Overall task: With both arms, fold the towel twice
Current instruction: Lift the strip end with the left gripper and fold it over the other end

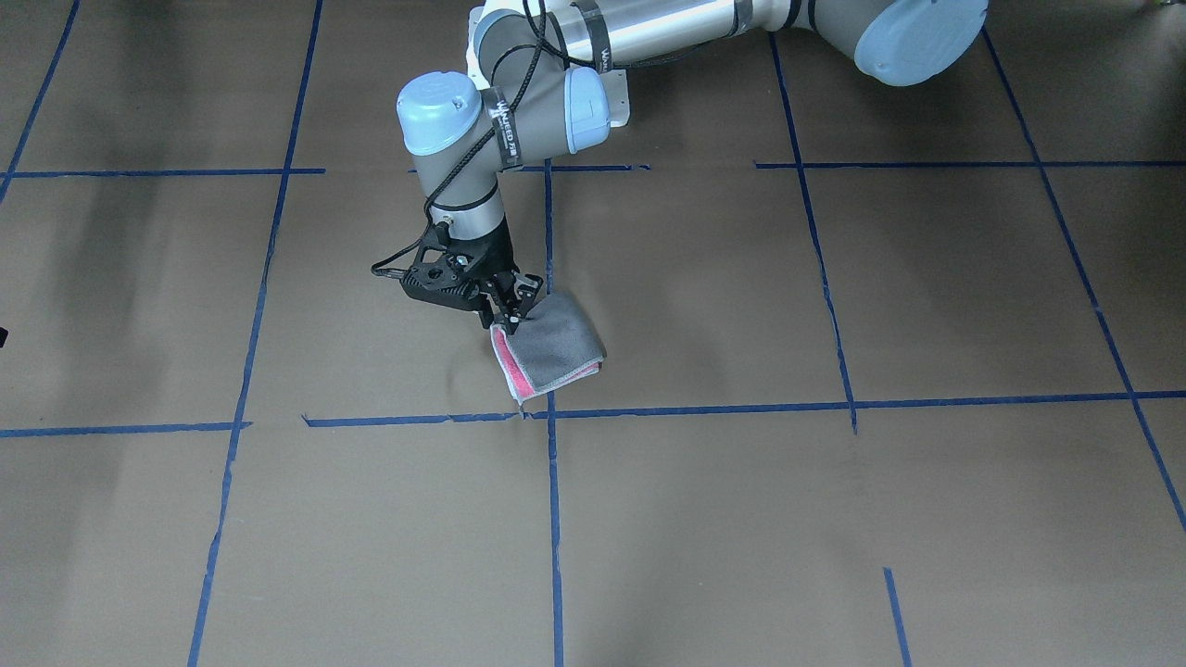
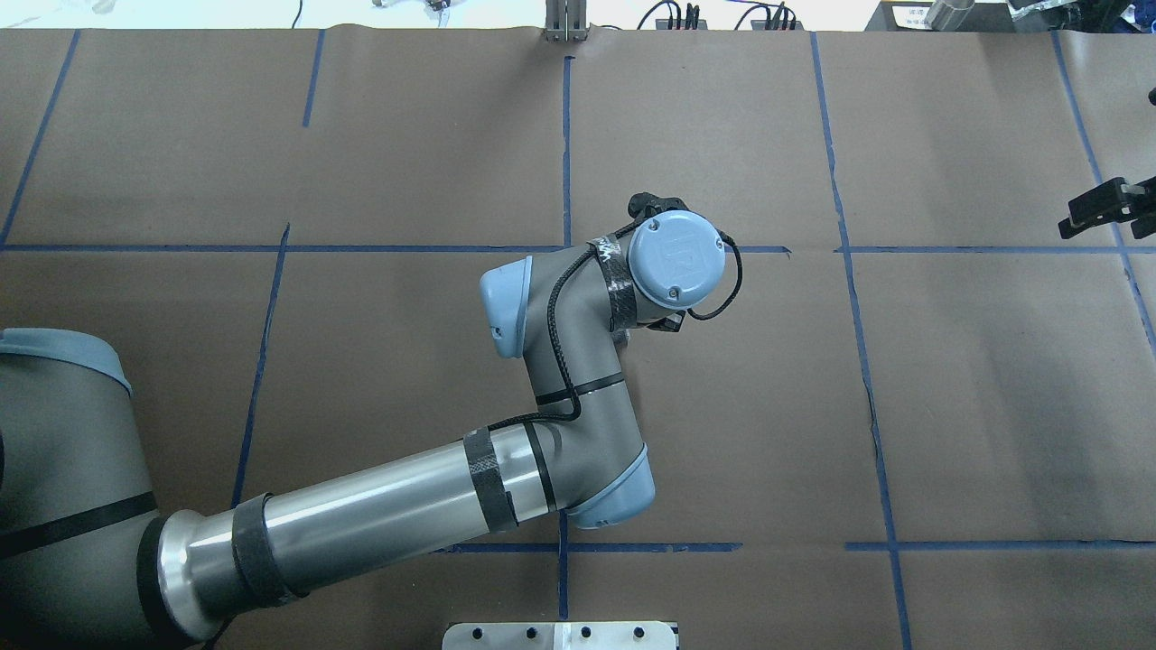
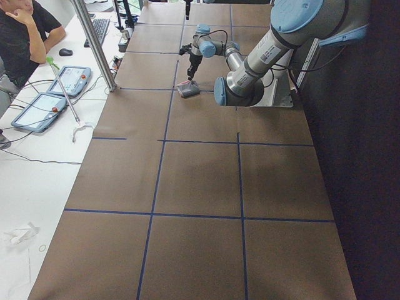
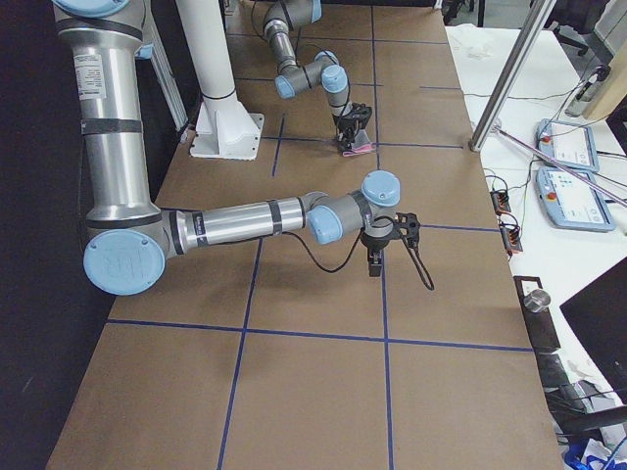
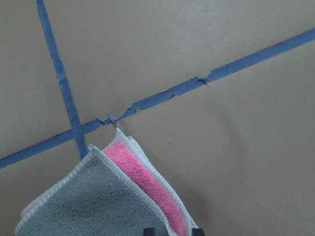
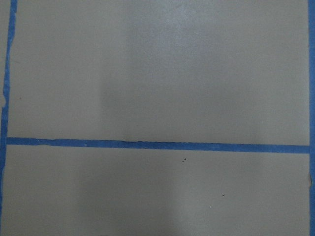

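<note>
The towel [image 1: 556,345] lies folded small near a blue tape crossing, grey face up, with a pink-red layer showing along its whitish border. My left gripper [image 1: 508,315] points down at the towel's near-robot corner and its jaws are partly open and opening at that edge. In the left wrist view the towel [image 5: 98,201] fills the lower left, with the gripper [image 5: 171,231] at the bottom edge around the pink strip. The overhead view hides the towel under the left wrist. My right gripper [image 2: 1104,209] hangs over bare table far to the right, empty; it is wide open.
Brown paper with blue tape lines [image 1: 551,519] covers the table. The white pedestal [image 4: 220,98] stands between the arms. A metal pole [image 3: 94,44], teach pendants [image 3: 37,109] and a seated operator [image 3: 19,31] are at the far side.
</note>
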